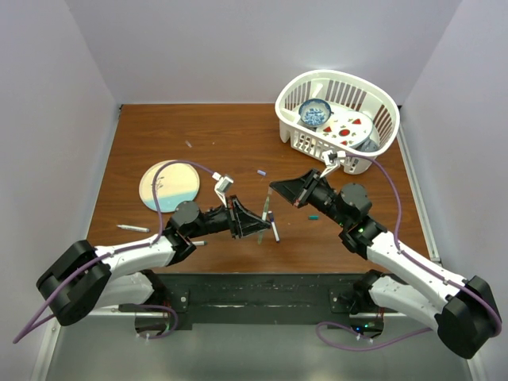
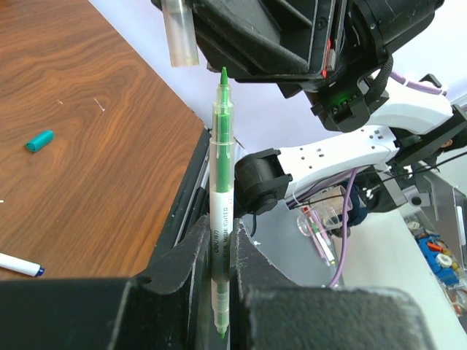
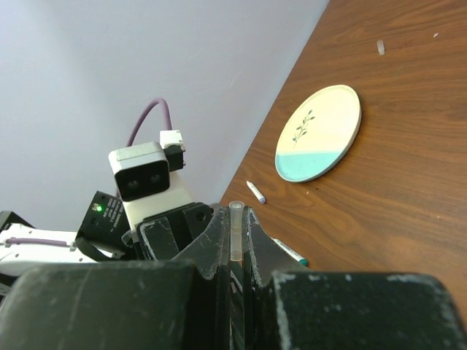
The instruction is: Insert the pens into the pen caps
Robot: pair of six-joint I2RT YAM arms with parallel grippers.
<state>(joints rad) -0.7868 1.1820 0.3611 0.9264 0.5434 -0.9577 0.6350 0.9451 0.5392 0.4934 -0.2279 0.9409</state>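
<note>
My left gripper (image 2: 221, 244) is shut on a green-tipped highlighter pen (image 2: 221, 189) and holds it level above the table; it also shows in the top view (image 1: 267, 213). My right gripper (image 3: 236, 219) is shut on a clear pen cap (image 3: 236, 227). In the left wrist view that cap (image 2: 181, 33) hangs just up and left of the pen's tip, apart from it. The two grippers, left (image 1: 258, 225) and right (image 1: 278, 189), face each other over the table's middle. Loose on the table lie a teal cap (image 1: 313, 215), a blue cap (image 1: 261, 171) and a grey cap (image 1: 189, 144).
A cream and teal plate (image 1: 169, 184) lies at the left. A white basket (image 1: 337, 119) with dishes stands at the back right. A white pen (image 1: 132, 228) lies near the left front edge. Another pen (image 1: 275, 231) lies below the left gripper.
</note>
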